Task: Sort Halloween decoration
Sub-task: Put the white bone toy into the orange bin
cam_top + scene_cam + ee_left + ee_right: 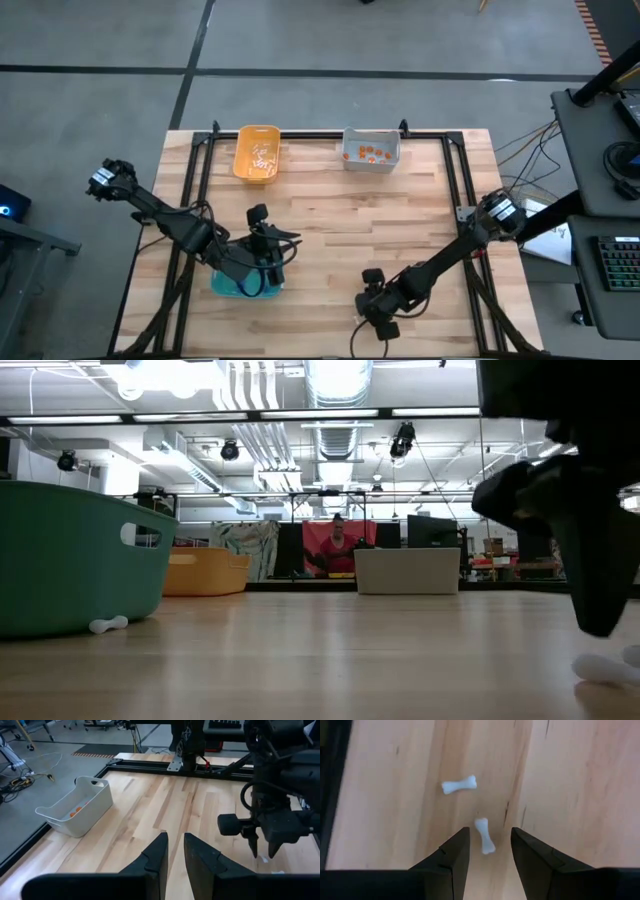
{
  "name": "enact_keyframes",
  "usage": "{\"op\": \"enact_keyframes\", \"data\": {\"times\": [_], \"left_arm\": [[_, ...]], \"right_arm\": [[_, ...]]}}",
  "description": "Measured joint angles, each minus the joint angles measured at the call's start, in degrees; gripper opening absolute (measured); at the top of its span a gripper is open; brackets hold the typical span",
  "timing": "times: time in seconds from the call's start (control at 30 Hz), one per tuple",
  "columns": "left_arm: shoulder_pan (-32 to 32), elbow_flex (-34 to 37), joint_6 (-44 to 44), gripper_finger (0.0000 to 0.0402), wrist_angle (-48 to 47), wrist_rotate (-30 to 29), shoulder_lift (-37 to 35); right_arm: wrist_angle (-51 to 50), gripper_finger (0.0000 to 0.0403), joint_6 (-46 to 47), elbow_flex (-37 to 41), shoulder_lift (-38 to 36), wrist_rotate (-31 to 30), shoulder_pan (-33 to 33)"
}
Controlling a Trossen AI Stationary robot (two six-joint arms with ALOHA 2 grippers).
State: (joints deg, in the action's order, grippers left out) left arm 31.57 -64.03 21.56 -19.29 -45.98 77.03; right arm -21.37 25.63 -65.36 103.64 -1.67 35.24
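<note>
Two small white bone-shaped trinkets lie flat on the wood near the table's front edge. One bone (484, 836) lies below the gap of my right gripper (490, 845), which is open, slants down and stands just above it (603, 668). The other bone (459, 784) lies a little farther off. My left gripper (175, 851) hovers over the teal bin (240, 285) at the front left, its fingers a narrow gap apart with nothing between them. A third white bone (108, 624) lies on the table beside the teal bin (70, 560).
An orange-yellow bin (256, 153) holding white pieces and a grey bin (371, 150) holding orange pieces stand at the table's far edge. A black frame rail (330, 133) runs round the tabletop. Bare wood lies between the arms. A person in red (338, 545) sits far behind the table.
</note>
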Motion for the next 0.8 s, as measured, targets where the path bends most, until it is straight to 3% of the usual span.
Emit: {"op": "enact_keyframes", "data": {"times": [0.4, 0.7, 0.8], "left_arm": [[0.37, 0.00, -0.40, 0.0045, -0.41, 0.01, 0.06], [0.37, 0.00, -1.07, 0.0045, -0.41, 0.02, 1.36], [0.37, 0.00, -1.07, 0.0045, -0.44, 0.02, 1.64]], "right_arm": [[0.70, 0.0129, -0.05, 0.86, 2.79, -0.07, -0.02], [0.86, 0.0025, -0.79, 1.18, 2.88, 0.16, -0.17], [0.80, 0.0013, -1.16, 1.21, 2.73, 0.23, -0.38]]}}
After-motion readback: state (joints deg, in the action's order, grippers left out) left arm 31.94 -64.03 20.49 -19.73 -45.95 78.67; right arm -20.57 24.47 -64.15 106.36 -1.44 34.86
